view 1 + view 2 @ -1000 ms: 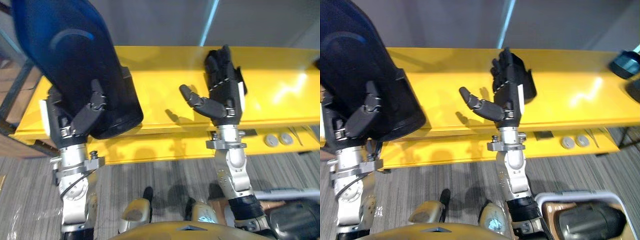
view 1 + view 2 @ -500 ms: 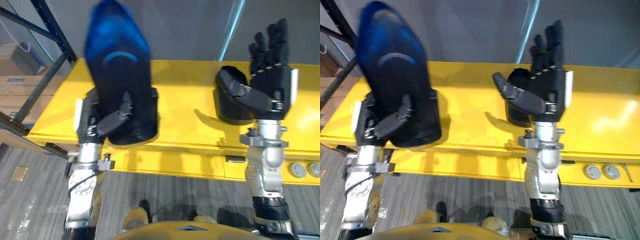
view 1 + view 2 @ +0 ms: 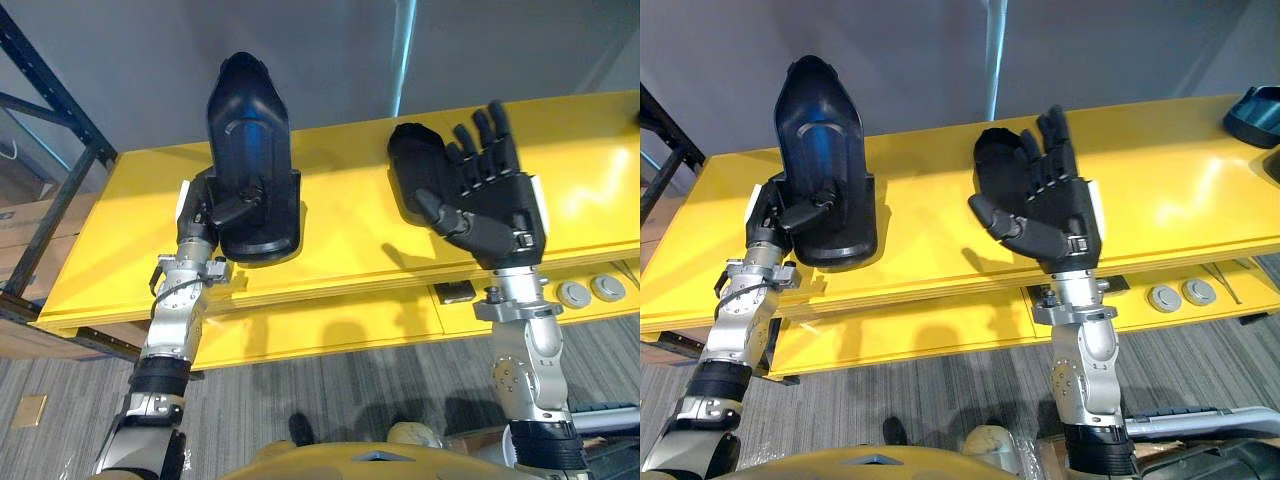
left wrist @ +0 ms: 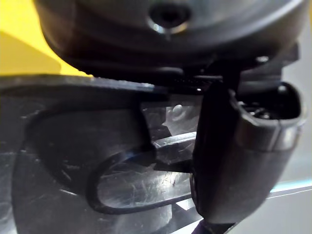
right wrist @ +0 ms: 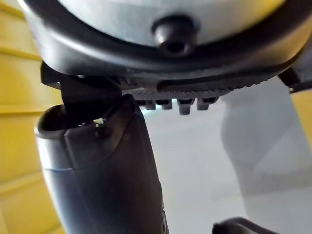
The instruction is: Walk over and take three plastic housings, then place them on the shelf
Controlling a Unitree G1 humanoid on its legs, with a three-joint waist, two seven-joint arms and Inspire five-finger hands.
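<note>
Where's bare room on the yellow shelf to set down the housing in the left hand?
Bare shelf lies between the held housing and the second housing, and wider right of the right hand. Mostly open around that hand.

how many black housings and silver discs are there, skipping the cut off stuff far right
black housings: 2, one in the left hand, one on the yellow shelf
silver discs: 2
total: 4

right hand (image 5: 165,58), thumb out; yellow shelf (image 5: 19,146) beside; grey wall (image 5: 204,161) beyond.
</note>
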